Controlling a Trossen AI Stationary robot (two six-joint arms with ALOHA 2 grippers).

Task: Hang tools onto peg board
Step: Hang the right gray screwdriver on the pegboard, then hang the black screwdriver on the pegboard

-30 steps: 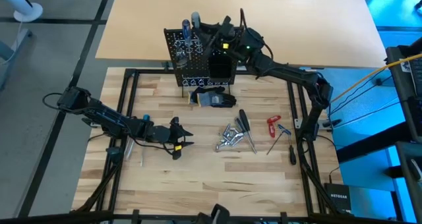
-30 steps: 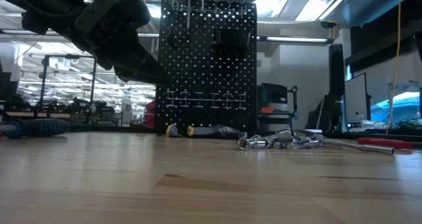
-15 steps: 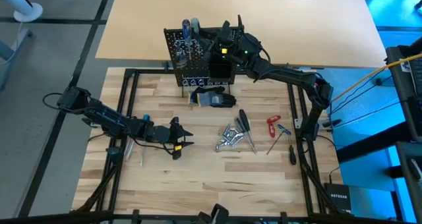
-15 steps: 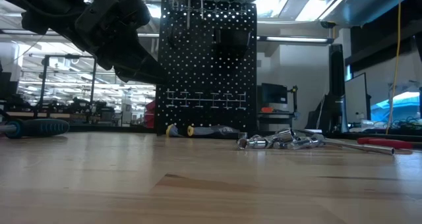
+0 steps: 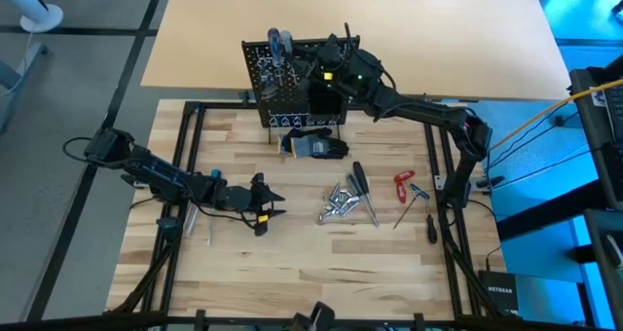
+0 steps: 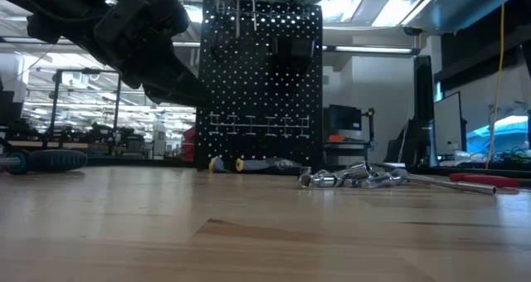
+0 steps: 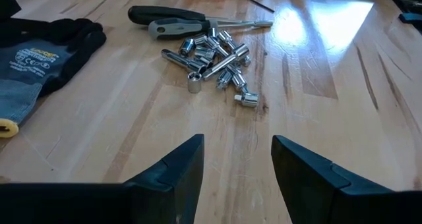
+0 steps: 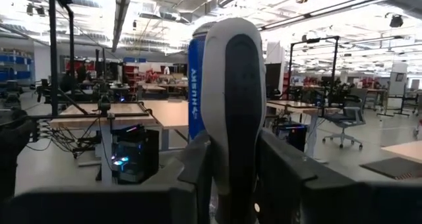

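Note:
The black peg board (image 5: pixel 282 83) stands upright at the table's far side, with a blue-handled screwdriver (image 5: pixel 274 41) in its top row. My right gripper (image 5: pixel 331 58) is at the board's top edge, shut on a grey-and-black-handled screwdriver (image 8: pixel 232 85). The blue handle (image 8: pixel 196 85) shows just behind it. My left gripper (image 5: pixel 273 202) hovers open over the table's left half, pointing at a pile of silver sockets (image 7: pixel 214 53) and touching nothing. Black and grey screwdrivers (image 5: pixel 362 190) lie flat beside the pile. My right gripper pinches the screwdriver's handle (image 8: pixel 231 141) between its two fingers (image 8: pixel 280 168), which lie across it and come roughly level from the table's right. The handle stands upright and rises well above the fingers. The shaft below shows in front of the peg board.
A dark grey glove (image 5: pixel 316 146) lies at the peg board's foot. Red pliers (image 5: pixel 403 185) and slim screwdrivers (image 5: pixel 421 204) lie right of the sockets. A blue-handled screwdriver (image 6: pixel 46 160) lies by the left arm. Bare wood stretches along the near edge.
My right gripper has sunk a little over the peg board's top, still shut on the upright screwdriver.

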